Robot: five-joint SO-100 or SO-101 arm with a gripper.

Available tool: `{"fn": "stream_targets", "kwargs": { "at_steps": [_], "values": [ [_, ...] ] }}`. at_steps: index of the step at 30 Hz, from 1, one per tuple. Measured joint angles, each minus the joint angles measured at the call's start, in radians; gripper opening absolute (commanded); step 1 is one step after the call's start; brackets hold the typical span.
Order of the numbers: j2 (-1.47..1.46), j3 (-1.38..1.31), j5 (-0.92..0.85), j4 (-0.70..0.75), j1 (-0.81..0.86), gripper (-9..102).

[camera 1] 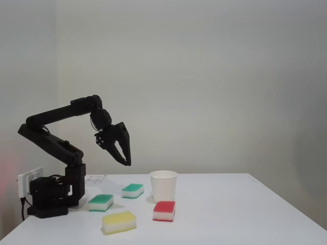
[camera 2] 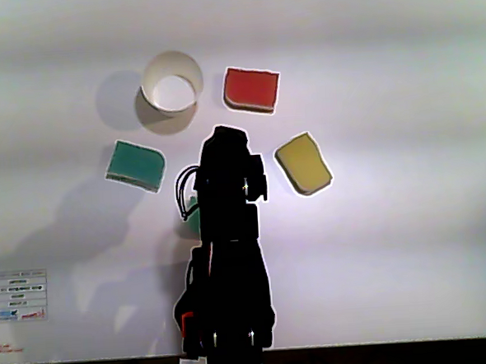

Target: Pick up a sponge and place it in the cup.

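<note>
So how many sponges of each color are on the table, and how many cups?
Teal-topped sponge: 1
Green-topped sponge: 1
Red-topped sponge: 1
Yellow sponge: 1
White cup: 1
Total: 5 things, 4 sponges and 1 cup.

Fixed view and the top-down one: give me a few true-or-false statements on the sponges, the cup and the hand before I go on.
1. The hand hangs in the air, holding nothing. True.
2. The cup lies on its side. False: it stands upright, opening up.
3. The teal sponge is already in the cup. False: it lies on the table, left of the cup in the fixed view.
4. The red sponge lies in front of the cup in the fixed view. True.
5. The yellow sponge sits on the green sponge. False: they lie apart.
</note>
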Motion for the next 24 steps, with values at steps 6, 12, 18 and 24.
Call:
{"fn": "stream_targets", "kwargs": {
  "at_steps": [6, 12, 18, 24],
  "values": [
    [0.101, 0.166, -0.156, 0.167, 0.109, 0],
    [0.15, 0.21, -0.173, 0.176, 0.126, 0],
    [0.403, 0.41, -0.173, 0.121, 0.106, 0],
    [0.532, 0.538, -0.175, 0.06, 0.1, 0]
  ]
}}
